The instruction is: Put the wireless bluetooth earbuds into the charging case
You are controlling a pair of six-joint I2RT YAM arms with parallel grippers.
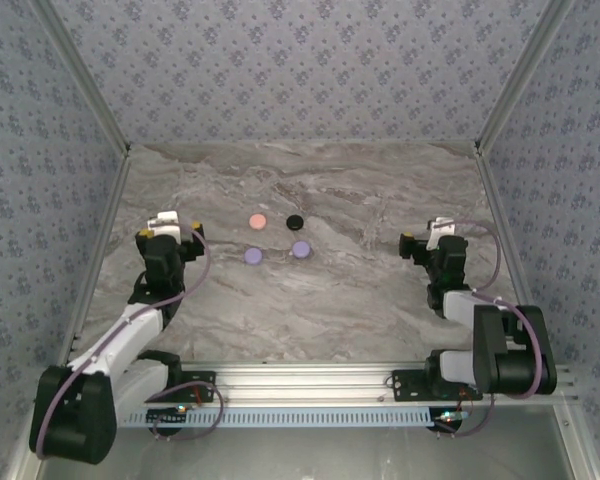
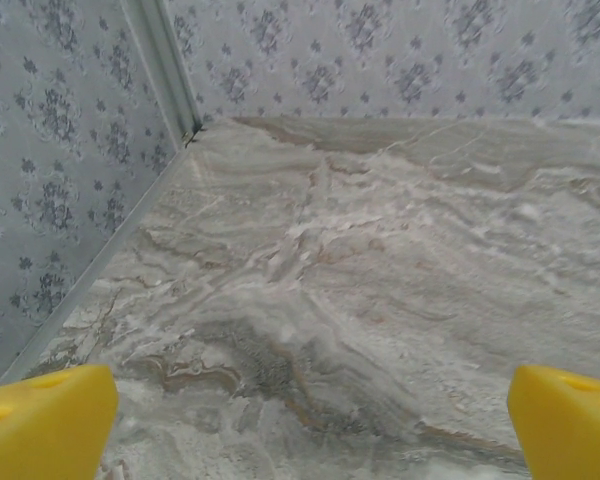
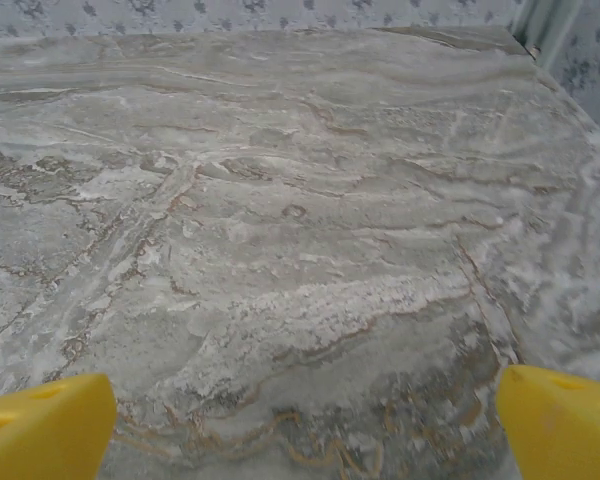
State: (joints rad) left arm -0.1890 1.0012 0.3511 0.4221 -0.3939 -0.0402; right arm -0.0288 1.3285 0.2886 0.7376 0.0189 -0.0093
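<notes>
Four round coin-like cases lie mid-table in the top view: a pink case, a black case and two lavender ones. The earbuds are hidden from me. My left gripper is raised on the left, well to the left of the cases. It is open, its yellow fingertips spread wide over bare marble in the left wrist view. My right gripper sits far to the right of the cases. It too is open, with nothing between its yellow fingertips.
The marble table is walled by patterned panels on three sides. A metal corner post stands ahead of the left gripper. An aluminium rail carrying both arm bases runs along the near edge.
</notes>
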